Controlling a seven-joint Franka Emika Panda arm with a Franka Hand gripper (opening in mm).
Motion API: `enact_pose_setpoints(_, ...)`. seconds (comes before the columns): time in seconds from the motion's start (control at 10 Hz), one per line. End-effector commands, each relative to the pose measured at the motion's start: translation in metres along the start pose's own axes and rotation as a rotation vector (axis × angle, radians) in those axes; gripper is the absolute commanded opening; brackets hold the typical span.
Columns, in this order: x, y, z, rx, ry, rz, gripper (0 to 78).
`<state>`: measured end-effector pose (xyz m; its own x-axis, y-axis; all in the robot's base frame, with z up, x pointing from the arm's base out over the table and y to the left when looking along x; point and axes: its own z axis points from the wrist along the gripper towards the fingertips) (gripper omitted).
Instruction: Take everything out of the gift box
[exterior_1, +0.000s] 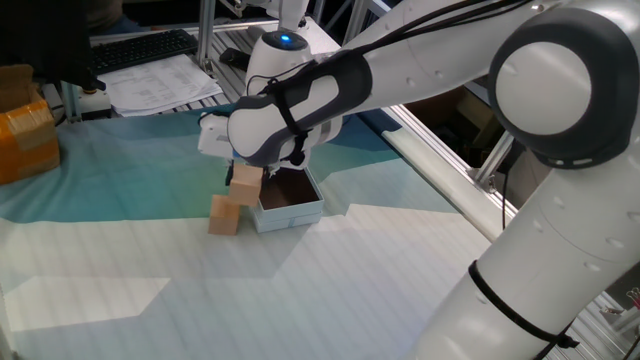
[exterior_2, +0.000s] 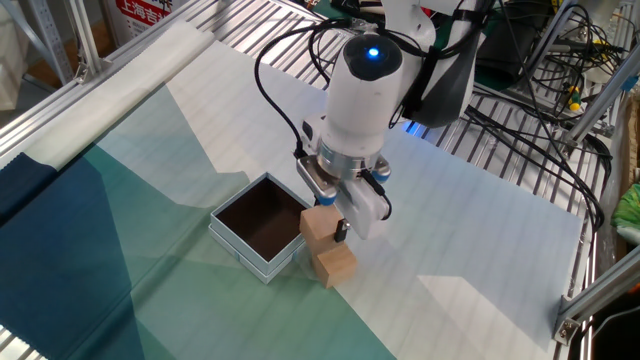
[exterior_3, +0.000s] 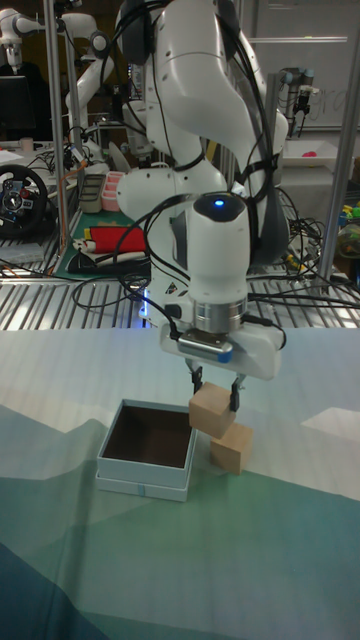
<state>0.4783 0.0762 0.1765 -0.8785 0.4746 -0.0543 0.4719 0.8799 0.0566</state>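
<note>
The gift box (exterior_2: 258, 228) (exterior_1: 290, 211) (exterior_3: 146, 470) sits open on the cloth, its dark brown inside showing nothing in it. One tan cube (exterior_2: 334, 265) (exterior_1: 224, 214) (exterior_3: 229, 447) rests on the cloth just beside the box. My gripper (exterior_2: 325, 222) (exterior_1: 245, 180) (exterior_3: 211, 402) is shut on the second cube (exterior_2: 320, 224) (exterior_1: 245, 185) (exterior_3: 210, 412), holding it just above the resting cube, slightly toward the box. Whether the two cubes touch is unclear.
An orange-brown taped carton (exterior_1: 22, 135) stands at the far left in one fixed view, with papers and a keyboard (exterior_1: 145, 50) behind. Metal rails (exterior_2: 150, 60) and cables (exterior_2: 540, 110) border the cloth. My arm's large body (exterior_1: 560, 150) overhangs the right side.
</note>
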Motion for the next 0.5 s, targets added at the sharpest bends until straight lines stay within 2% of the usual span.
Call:
enact_pose_setpoints(0.1, -0.0008, 0.0003, -0.0018, -0.004, -0.005, 0.009, 1.2)
enact_pose_setpoints(0.3, -0.0012, 0.0003, -0.0016, 0.009, -0.009, -0.010, 1.2)
enact_pose_setpoints(0.5, -0.0012, 0.0003, -0.0016, 0.018, 0.006, -0.081, 1.2)
